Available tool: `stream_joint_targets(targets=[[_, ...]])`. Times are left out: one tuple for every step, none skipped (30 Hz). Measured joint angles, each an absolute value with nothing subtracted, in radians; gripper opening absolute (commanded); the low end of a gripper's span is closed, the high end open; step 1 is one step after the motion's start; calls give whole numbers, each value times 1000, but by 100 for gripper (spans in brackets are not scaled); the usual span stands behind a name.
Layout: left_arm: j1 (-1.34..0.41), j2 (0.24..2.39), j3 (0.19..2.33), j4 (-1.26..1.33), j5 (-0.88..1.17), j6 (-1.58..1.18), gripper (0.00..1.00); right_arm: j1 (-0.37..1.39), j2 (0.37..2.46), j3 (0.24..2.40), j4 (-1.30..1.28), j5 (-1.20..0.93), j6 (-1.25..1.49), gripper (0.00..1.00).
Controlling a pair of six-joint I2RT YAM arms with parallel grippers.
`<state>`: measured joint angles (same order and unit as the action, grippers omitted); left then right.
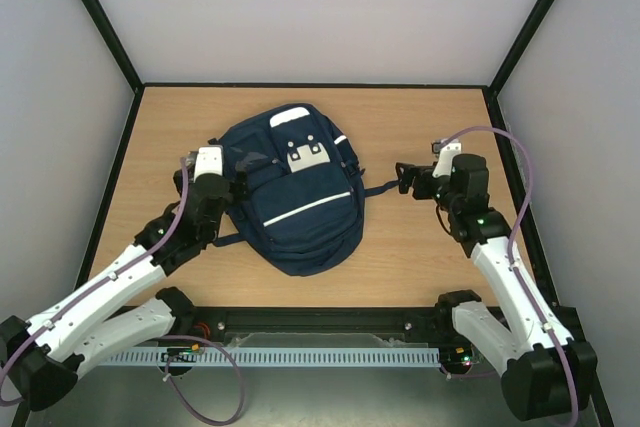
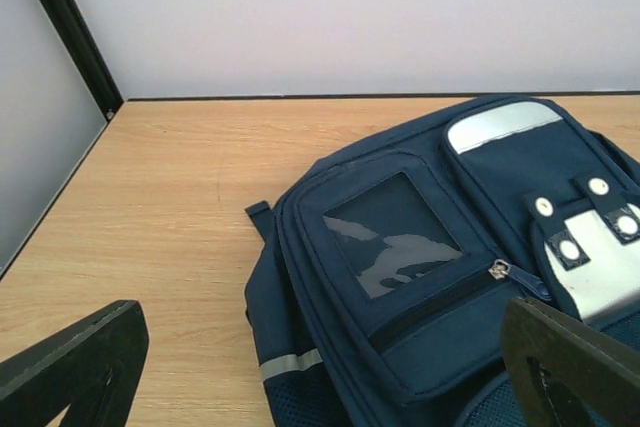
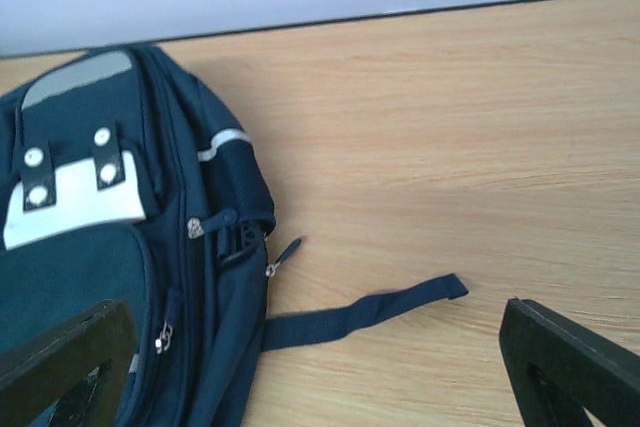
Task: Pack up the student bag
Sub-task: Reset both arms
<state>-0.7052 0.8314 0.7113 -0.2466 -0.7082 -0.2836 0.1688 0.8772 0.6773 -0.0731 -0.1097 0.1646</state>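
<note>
The student bag (image 1: 295, 192) is a navy-blue backpack lying flat in the middle of the wooden table, front side up, with a white patch and reflective strips. Its zips look closed. My left gripper (image 1: 238, 187) is at the bag's left edge, open; in the left wrist view the bag's (image 2: 430, 247) side pocket lies below the spread fingers (image 2: 75, 372). My right gripper (image 1: 405, 179) is open a little right of the bag, over bare wood. In the right wrist view the bag (image 3: 120, 247) and a loose strap (image 3: 360, 312) lie ahead of my right gripper (image 3: 320, 377).
The wooden table (image 1: 430, 127) is enclosed by grey walls with black frame edges at the back and both sides. A black rail (image 1: 320, 322) runs along the near edge between the arm bases.
</note>
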Motion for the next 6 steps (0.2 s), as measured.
stream_joint_targets(targets=[[-703, 833, 711, -245, -710, -286, 99, 167, 873, 677, -66, -101, 174, 99], [-701, 835, 711, -245, -712, -287, 99, 165, 868, 677, -58, -94, 184, 100], [-701, 838, 711, -245, -714, -289, 99, 163, 862, 677, -51, -86, 192, 100], [-701, 840, 711, -245, -715, -291, 99, 163, 858, 677, -46, -81, 196, 99], [-701, 844, 711, -245, -715, -292, 99, 162, 855, 677, -41, -77, 200, 100], [-701, 848, 711, -245, -715, -294, 99, 161, 854, 677, -38, -77, 204, 99]])
